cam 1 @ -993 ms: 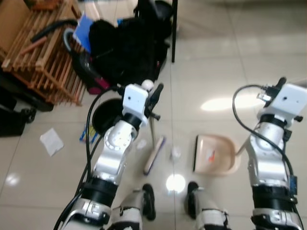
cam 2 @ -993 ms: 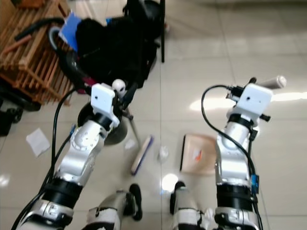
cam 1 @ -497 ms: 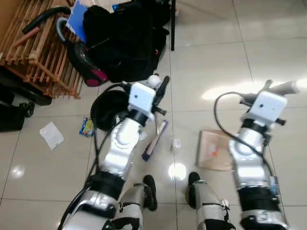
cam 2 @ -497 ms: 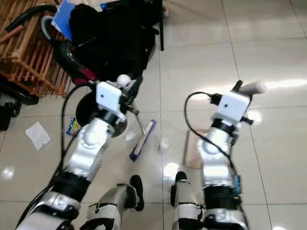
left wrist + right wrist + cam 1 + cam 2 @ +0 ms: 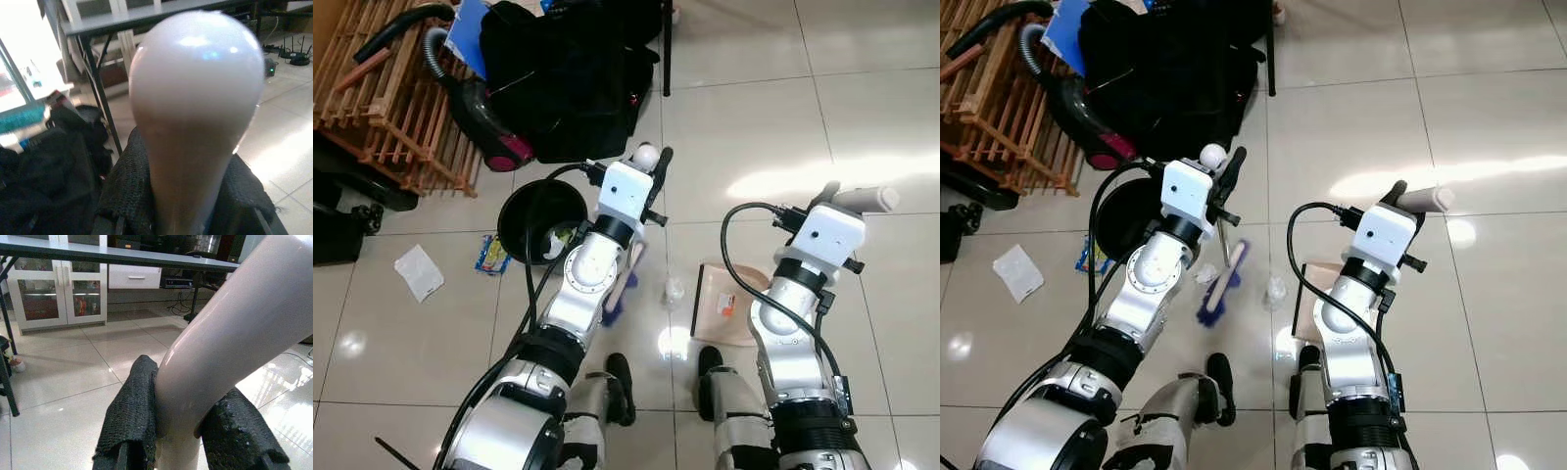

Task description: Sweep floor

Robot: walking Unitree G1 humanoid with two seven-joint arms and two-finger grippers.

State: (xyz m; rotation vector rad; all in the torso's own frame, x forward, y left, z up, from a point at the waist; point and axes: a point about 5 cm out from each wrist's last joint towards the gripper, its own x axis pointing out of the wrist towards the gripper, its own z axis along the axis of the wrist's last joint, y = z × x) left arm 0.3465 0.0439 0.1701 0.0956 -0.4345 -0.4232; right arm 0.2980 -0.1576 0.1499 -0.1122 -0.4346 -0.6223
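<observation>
My left gripper [image 5: 656, 168] is shut on the white, round-ended broom handle [image 5: 195, 98], held out in front of me. The broom's purple-bristled head [image 5: 1219, 294] rests on the tiles by my left forearm. My right gripper [image 5: 830, 196] is shut on the pale dustpan handle [image 5: 230, 328]. The beige dustpan [image 5: 722, 311] sits on the floor before my right foot, partly hidden by the arm. A small crumpled clear scrap [image 5: 674, 291] lies between broom head and dustpan.
A black round bin [image 5: 538, 215] stands left of the broom. A snack wrapper [image 5: 491, 255] and a white paper [image 5: 418, 271] lie further left. Behind are a vacuum cleaner [image 5: 494, 137], black bags [image 5: 568, 78], a wooden rack [image 5: 382, 98] and a chair leg [image 5: 666, 49].
The camera has shifted. The broom head has tilted up, showing its bristles, and lies closer to my left arm. The dustpan sits a little nearer the scrap. Both grips are unchanged.
</observation>
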